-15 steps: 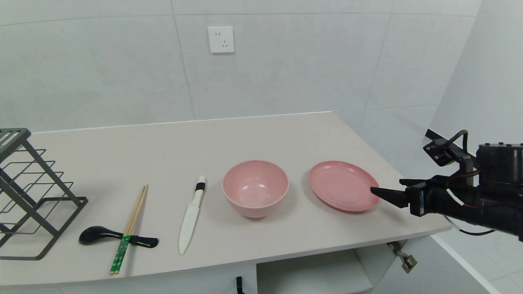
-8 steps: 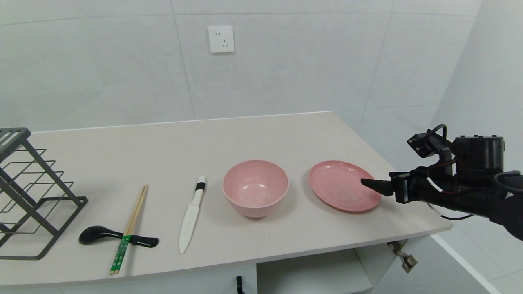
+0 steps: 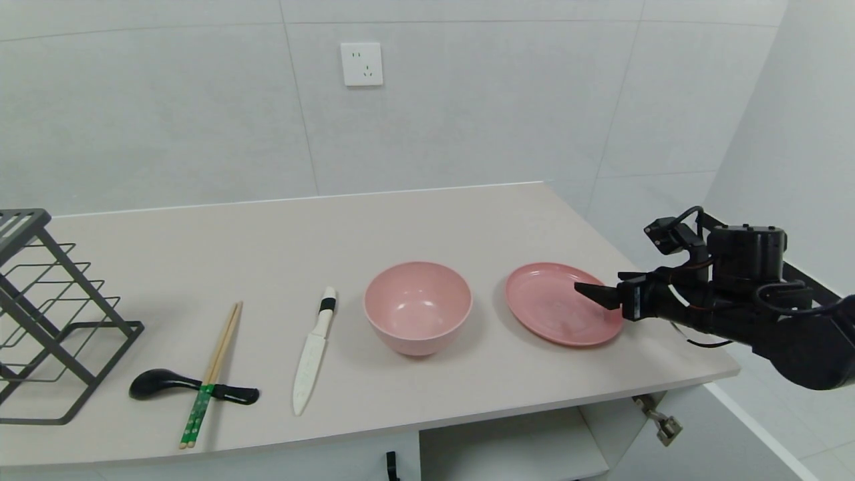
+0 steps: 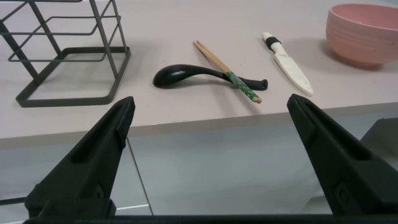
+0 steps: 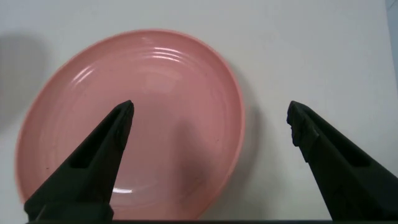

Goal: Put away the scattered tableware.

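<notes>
Large pale grey tiles cover the back wall (image 3: 167,120), with a white socket (image 3: 361,65) set high in it. A side wall (image 3: 788,133) stands on the right. The beige counter (image 3: 414,220) has an open cupboard (image 3: 507,447) beneath, with a metal hinge (image 3: 658,417) beside it.

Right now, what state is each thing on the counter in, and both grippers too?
plate: flat, empty
bowl: upright, empty
knife: lying flat, blade toward the counter's front
spoon: lying flat
chopsticks: paired, lying across the spoon's handle
rack: standing, empty
right gripper: open, empty, over the plate
left gripper: open, empty, before the counter's front edge
</notes>
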Robot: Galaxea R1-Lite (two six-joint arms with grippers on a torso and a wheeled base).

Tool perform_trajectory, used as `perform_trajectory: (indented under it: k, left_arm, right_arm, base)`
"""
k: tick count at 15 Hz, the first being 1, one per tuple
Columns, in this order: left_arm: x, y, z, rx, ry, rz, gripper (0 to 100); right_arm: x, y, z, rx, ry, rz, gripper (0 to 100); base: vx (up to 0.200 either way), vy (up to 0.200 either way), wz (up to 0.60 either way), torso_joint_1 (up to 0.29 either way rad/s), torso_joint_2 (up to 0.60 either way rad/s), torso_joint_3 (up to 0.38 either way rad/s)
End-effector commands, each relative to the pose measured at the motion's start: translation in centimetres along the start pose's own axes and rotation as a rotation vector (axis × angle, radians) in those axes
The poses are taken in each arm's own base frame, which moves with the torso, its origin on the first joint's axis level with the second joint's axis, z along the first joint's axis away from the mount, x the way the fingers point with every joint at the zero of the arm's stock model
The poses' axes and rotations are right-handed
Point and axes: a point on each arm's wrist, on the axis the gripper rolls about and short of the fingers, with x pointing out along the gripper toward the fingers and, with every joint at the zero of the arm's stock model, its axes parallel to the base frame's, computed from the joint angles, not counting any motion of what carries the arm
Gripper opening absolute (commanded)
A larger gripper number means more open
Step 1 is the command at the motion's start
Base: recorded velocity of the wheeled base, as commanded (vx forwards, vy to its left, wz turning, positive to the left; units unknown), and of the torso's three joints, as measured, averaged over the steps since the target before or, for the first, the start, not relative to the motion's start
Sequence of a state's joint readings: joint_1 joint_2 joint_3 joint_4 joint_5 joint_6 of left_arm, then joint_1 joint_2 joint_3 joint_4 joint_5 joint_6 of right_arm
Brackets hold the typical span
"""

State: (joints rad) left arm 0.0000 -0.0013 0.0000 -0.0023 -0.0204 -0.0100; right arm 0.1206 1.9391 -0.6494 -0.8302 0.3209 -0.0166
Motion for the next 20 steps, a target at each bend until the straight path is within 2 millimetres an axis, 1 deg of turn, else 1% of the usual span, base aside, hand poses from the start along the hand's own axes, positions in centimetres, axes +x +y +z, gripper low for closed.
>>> perform_trajectory:
  k: [1,6,9,11,12,13,14,16,18,20]
  left_arm:
    - [0.0,0.0,0.0,-0.001,0.001,-0.001,100]
    - [0.0,0.0,0.0,-0.001,0.002,0.001,100]
    - [0.0,0.0,0.0,-0.001,0.002,-0.001,100]
    - [0.0,0.0,0.0,-0.001,0.002,0.001,100]
    - [0.0,0.0,0.0,-0.001,0.002,0.001,100]
    - [0.0,0.0,0.0,-0.001,0.002,0.001,100]
    - [0.0,0.0,0.0,-0.001,0.002,0.001,100]
    - [0.0,0.0,0.0,-0.001,0.002,0.001,100]
    - [0.0,0.0,0.0,-0.001,0.002,0.001,100]
    - [0.0,0.0,0.0,-0.001,0.001,-0.001,100]
  right_arm:
    - [1.0,-0.3,-1.1,0.013,0.04,-0.001,100]
    - [1.2,0.0,-1.5,0.011,0.053,0.008,100]
    - [1.3,1.1,-1.6,-0.003,0.063,0.039,100]
    - [1.3,1.4,-2.0,-0.005,0.076,0.044,100]
    - [1.3,1.3,-2.1,-0.001,0.085,0.017,0]
    - [1.4,1.1,-2.2,0.002,0.088,-0.004,0]
    - [1.4,0.3,-2.4,0.012,0.092,-0.047,0]
    - [1.1,-0.8,-2.2,0.026,0.079,-0.081,0]
    - [0.7,-1.5,-2.0,0.034,0.07,-0.1,0]
    - [-0.1,-1.6,-1.1,0.038,0.031,-0.106,0]
  base:
    - [0.0,0.0,0.0,0.0,0.0,0.0]
    - [0.0,0.0,0.0,0.0,0.0,0.0]
    - [0.0,0.0,0.0,0.0,0.0,0.0]
    - [0.0,0.0,0.0,0.0,0.0,0.0]
    - [0.0,0.0,0.0,0.0,0.0,0.0]
    - [0.0,0.0,0.0,0.0,0.0,0.0]
    - [0.0,0.0,0.0,0.0,0.0,0.0]
    - [0.0,0.0,0.0,0.0,0.0,0.0]
    - [0.0,0.0,0.0,0.0,0.0,0.0]
    - [0.0,0.0,0.0,0.0,0.0,0.0]
